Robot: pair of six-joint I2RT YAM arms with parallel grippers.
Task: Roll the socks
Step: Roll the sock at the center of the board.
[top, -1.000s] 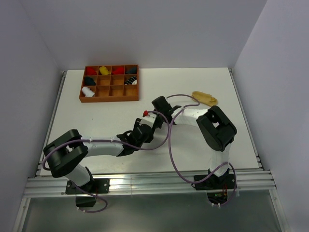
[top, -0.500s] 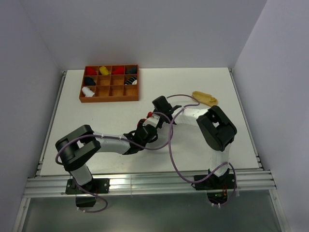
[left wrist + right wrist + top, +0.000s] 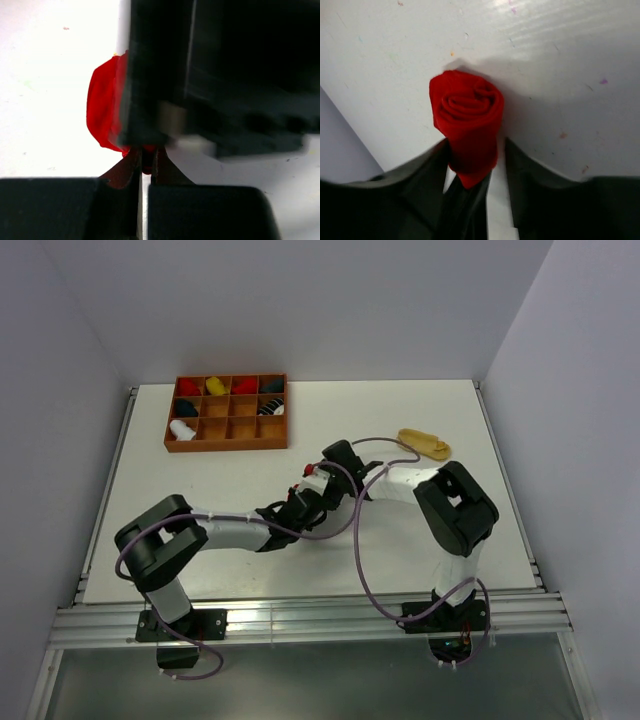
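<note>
While the left gripper [image 3: 145, 161] pinched the rolled red sock [image 3: 467, 107] by its edge, the right gripper [image 3: 475, 160] stood slack around it; withdrawing straight would best keep the coil tight.

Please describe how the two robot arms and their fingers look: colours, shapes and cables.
Both the left arm and the right arm have white tubular links joined by bulky black joint housings. A thin purple cable runs in loose loops along each arm. The fingers are black and blocky. I see no markings.
</note>
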